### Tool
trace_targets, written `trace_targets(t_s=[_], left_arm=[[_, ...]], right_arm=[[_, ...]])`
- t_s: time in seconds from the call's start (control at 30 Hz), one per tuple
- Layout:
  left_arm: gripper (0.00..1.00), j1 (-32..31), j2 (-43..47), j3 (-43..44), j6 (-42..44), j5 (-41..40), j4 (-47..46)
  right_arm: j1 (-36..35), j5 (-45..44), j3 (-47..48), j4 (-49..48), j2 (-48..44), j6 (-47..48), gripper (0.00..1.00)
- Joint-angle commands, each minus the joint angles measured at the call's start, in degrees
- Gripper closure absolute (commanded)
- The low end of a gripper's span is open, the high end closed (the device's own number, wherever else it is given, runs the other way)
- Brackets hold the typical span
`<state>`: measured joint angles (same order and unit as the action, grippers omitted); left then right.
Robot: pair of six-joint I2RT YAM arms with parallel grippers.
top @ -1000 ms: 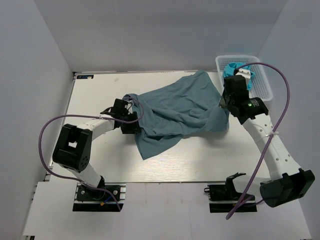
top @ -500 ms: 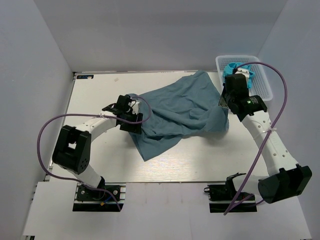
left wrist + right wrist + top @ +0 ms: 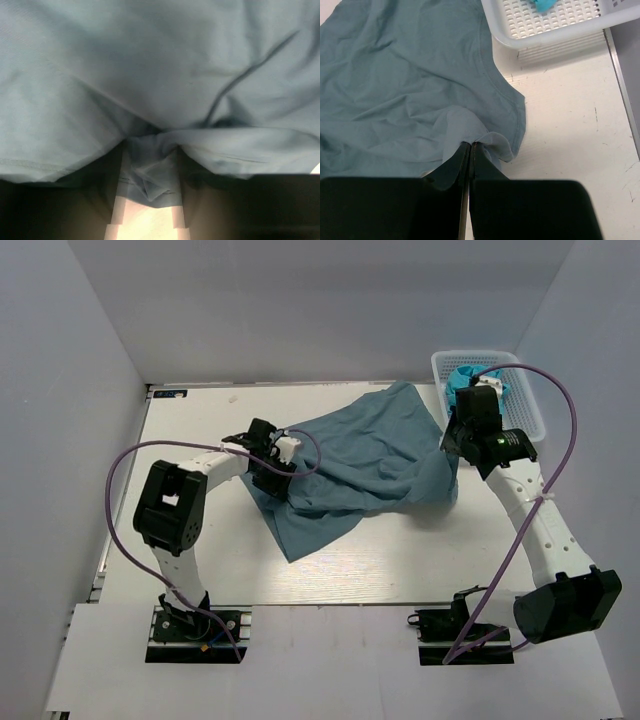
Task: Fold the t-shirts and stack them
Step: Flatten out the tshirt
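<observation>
One tabletop (image 3: 200,540) carries a crumpled slate-blue t-shirt (image 3: 370,455), spread from the middle to the far right, near the white basket (image 3: 530,420). Your left hand (image 3: 268,472) is closing on its left edge; your right hand (image 3: 470,145) pinches a fold at its right edge.

The t-shirt (image 3: 370,455) lies mid-table between the left gripper (image 3: 272,480) and the right gripper (image 3: 450,447); the basket (image 3: 532,417) sits behind it, far right.

The top camera looks down on the whole table (image 3: 400,570); both wrist cameras sit close over the same t-shirt (image 3: 370,460).
</observation>
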<state>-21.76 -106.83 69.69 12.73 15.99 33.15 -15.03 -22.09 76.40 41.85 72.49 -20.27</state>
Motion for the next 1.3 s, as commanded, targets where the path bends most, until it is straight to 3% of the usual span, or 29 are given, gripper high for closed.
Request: trace_targets(t_s=[0.0,0.1,0.33,0.47,0.5,0.6,0.7,0.87,1.13,1.27], left_arm=[[0.59,-0.13,3.45,-1.74,2.03,4.74,0.35],[0.8,-0.13,9.69,-4.38,0.19,5.81,-1.76],[1.0,-0.13,22.7,-6.06,-7.97,1.07,-3.44],[1.0,-0.13,28.06,-3.69,-18.07,-10.16,-3.26],[1.0,-0.13,29.29,-1.77,-23.23,-16.45,-1.96],[1.0,0.4,34.13,2.36,-28.27,-25.18,1.3],[1.0,0.4,37.29,11.92,-29.43,-31.35,5.78],[1.0,0.4,42.57,20.56,-27.07,-29.89,6.59],[1.0,0.4,51.97,33.13,-23.45,-32.86,7.19],[1.0,0.4,55.49,41.55,-20.57,-29.27,8.33]], right_arm=[[0.61,0.2,2.53,-1.41,-0.94,1.2,1.0],[0.96,0.2,2.26,-1.06,-0.68,1.11,1.0],[1.58,0.99,2.17,-1.5,-1.03,0.76,1.0],[1.76,-2.69,2.26,-3.26,-2.7,-0.64,1.0],[1.84,-3.66,3.48,-4.31,-2.96,-1.17,1.0],[2.19,-9.1,6.99,-4.67,-3.14,-1.35,1.0],[2.63,-14.03,13.15,-5.46,-2.79,0.48,1.0],[2.72,-18.16,23.06,-10.45,-4.72,5.76,1.0],[2.55,-16.41,36.18,-16.08,-9.64,16.82,1.0],[2.46,-12.82,40.57,-19.51,-13.5,20.01,1.0]])
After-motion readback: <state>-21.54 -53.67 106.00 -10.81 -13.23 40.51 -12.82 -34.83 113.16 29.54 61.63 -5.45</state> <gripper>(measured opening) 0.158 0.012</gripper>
